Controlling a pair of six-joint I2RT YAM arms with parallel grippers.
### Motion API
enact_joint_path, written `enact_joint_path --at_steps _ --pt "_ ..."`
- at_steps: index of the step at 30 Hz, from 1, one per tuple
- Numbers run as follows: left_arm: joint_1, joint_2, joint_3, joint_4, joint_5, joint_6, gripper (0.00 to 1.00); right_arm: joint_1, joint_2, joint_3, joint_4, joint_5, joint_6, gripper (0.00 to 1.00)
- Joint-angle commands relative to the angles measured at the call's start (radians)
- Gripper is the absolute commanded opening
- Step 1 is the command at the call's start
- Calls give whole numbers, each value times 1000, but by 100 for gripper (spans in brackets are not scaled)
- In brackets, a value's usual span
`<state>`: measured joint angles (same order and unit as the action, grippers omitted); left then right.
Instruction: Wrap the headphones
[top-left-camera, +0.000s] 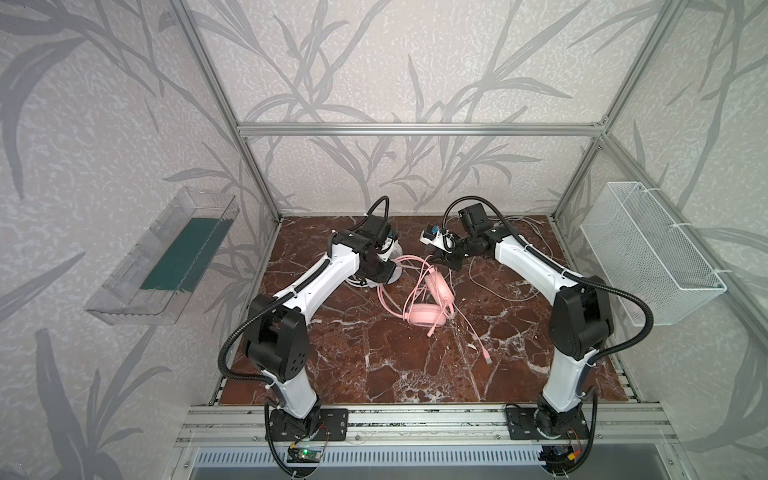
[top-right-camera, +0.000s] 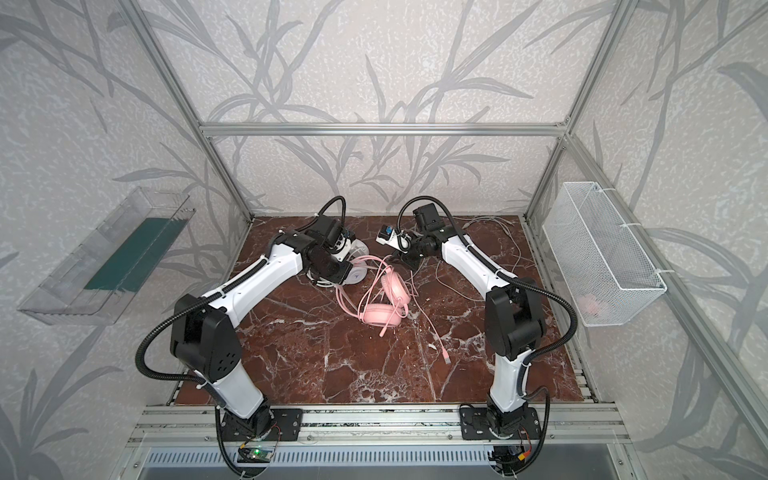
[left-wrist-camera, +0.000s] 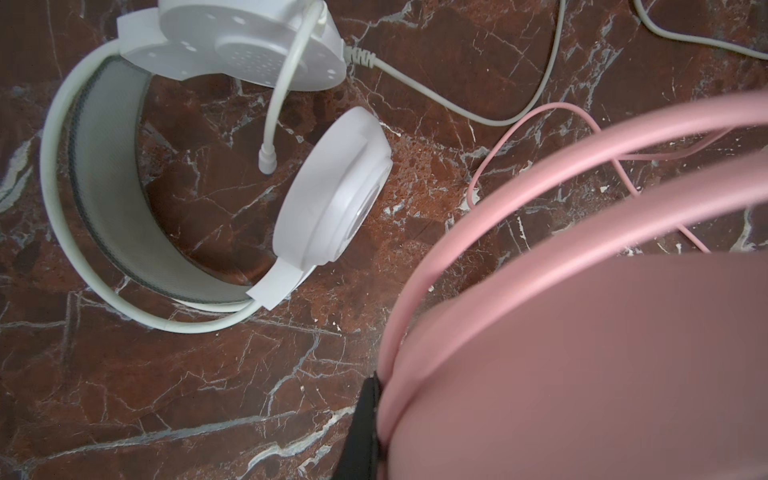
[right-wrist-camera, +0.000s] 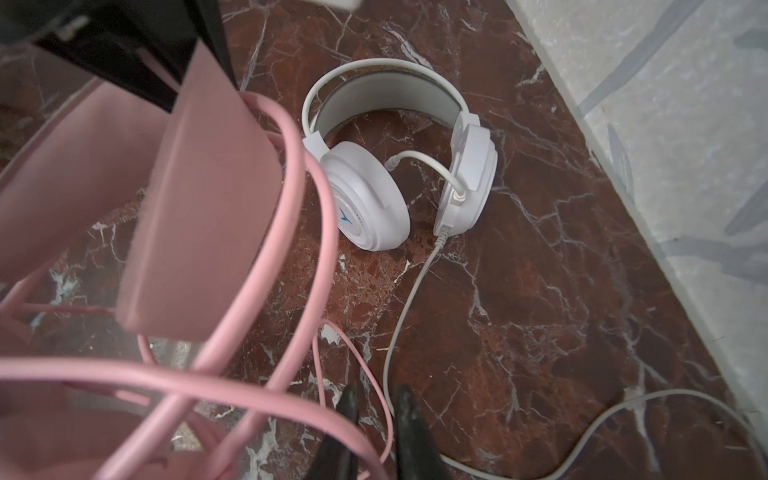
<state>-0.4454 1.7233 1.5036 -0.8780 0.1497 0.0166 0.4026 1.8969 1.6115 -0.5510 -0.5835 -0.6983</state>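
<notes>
pink headphones (top-left-camera: 428, 313) sit mid-table, headband (left-wrist-camera: 540, 174) pinched in the closed left gripper (top-left-camera: 388, 270); right gripper (right-wrist-camera: 376, 401), jaws slightly parted, seemingly empty, should take the loose pink cable (top-left-camera: 486, 355) low, winding evenly.

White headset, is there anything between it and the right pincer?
Nothing solid. Between the right pincer and the white headset, only its own white cable and a thin pink cable cross bare marble; the pink headset hangs beside that path.
</notes>
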Motion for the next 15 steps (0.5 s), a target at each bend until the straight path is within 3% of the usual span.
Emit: enact_joint_path --at_steps 1,9,15 --pt "-7 -56 -9 -2 91 18 0 -17 28 2 71 -53 132 24" --pt "2 -101 -38 57 98 -45 0 -22 84 -22 113 -57 342 28" --pt "22 -122 -52 88 146 -72 0 -22 61 -174 290 -85 507 29"
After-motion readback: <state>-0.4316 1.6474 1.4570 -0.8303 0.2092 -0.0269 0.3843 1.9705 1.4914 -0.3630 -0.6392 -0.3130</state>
